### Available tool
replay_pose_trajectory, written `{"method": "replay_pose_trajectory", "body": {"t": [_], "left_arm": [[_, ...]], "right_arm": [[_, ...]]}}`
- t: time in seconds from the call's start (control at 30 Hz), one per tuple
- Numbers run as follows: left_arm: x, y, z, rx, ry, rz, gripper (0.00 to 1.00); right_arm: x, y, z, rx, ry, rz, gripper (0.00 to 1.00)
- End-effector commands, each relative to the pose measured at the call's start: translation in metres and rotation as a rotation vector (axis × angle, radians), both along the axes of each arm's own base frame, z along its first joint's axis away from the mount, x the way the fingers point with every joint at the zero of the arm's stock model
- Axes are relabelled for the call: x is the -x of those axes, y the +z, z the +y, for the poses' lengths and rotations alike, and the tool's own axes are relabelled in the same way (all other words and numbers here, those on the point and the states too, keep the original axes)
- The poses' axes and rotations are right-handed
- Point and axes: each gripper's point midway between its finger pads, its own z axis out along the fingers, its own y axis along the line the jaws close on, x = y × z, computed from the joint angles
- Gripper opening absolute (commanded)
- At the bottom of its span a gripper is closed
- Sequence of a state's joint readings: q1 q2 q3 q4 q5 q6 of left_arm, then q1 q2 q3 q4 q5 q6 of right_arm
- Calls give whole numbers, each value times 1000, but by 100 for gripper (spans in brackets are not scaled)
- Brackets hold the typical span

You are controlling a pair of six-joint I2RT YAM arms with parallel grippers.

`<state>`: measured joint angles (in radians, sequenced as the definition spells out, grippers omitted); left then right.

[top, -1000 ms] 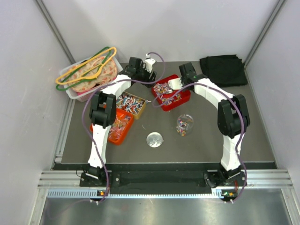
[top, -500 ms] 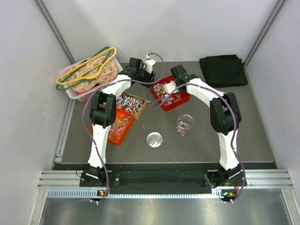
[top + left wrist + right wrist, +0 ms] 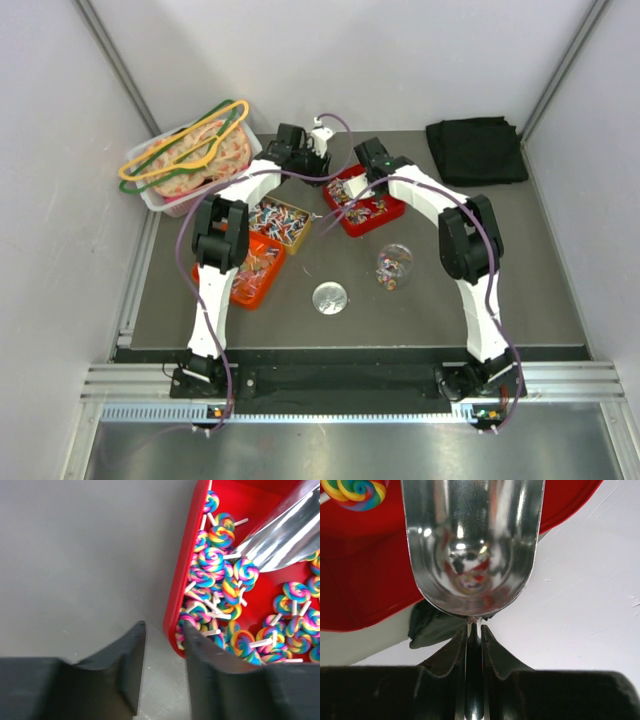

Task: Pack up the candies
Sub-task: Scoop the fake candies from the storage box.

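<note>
Candies [image 3: 212,560] fill the red tray [image 3: 181,587] at frame right; right end effector [image 3: 474,630] pinches a metal scoop [image 3: 472,540]; left end effector [image 3: 163,627], half open, straddles the tray rim; scooping step, likely; next, brace the tray.

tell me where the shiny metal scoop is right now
The shiny metal scoop is clamped by its handle in the right gripper, its bowl over the red plastic tray of swirl lollipops, at the far middle of the top view.
</note>
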<state>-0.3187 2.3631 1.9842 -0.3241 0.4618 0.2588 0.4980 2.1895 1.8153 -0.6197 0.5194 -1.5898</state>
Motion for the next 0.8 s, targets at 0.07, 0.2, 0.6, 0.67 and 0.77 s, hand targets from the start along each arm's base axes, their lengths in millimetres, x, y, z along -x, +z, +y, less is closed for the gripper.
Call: {"method": "replay_pose_trajectory", "body": {"t": [0.07,0.2,0.6,0.67,0.77], "left_arm": [[-3,12,-7,23,-26,-24,24],[-2,14,-7,27,-30,-22,11],[1,20,-10,50,-37,-18,0],[-1,23,-10,54,-34,-24,0],[0,25,-11,57,-35,-24,0]], "right_arm": [[8,-13,26,-34,20,50,0],[11,-24,39,-86,8,86,0],[13,-47,53,-137,-21,134,0],[12,-49,58,-146,-6,136,0],[14,-56,69,-164,11,148,0]]}}
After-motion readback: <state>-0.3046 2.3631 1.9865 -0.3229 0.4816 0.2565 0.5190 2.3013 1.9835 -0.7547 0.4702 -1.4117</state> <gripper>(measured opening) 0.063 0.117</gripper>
